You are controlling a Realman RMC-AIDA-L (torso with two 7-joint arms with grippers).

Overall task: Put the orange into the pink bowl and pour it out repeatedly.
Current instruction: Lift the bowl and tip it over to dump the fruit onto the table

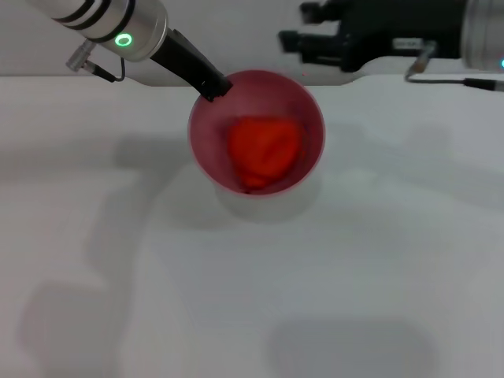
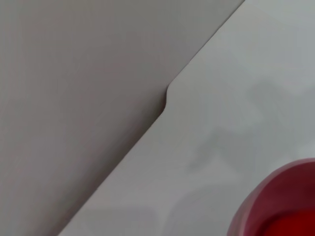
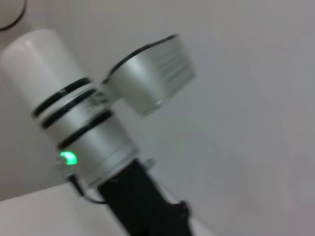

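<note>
Bare white surface (image 1: 252, 315) fills the foreground of the head view, marked only by soft shadows. Beyond it the pink bowl (image 1: 256, 130) appears raised off the surface, judging by the shadow beneath it, with the orange (image 1: 264, 150) resting inside against its floor. Left gripper (image 1: 214, 88) is clamped on the bowl's far-left rim and carries it; the left wrist view confirms the bowl and a sliver of red fruit close below that arm. Right gripper (image 1: 295, 35) is moving beyond the bowl's far-right side, well clear of it, fingers apart and holding nothing. Risk assessment: the hold is a single pinch on a smooth, glossy rim, so tilting to pour could let the bowl pivot or slip. A fast tip may also send the fruit rolling toward the surface edge.
</note>
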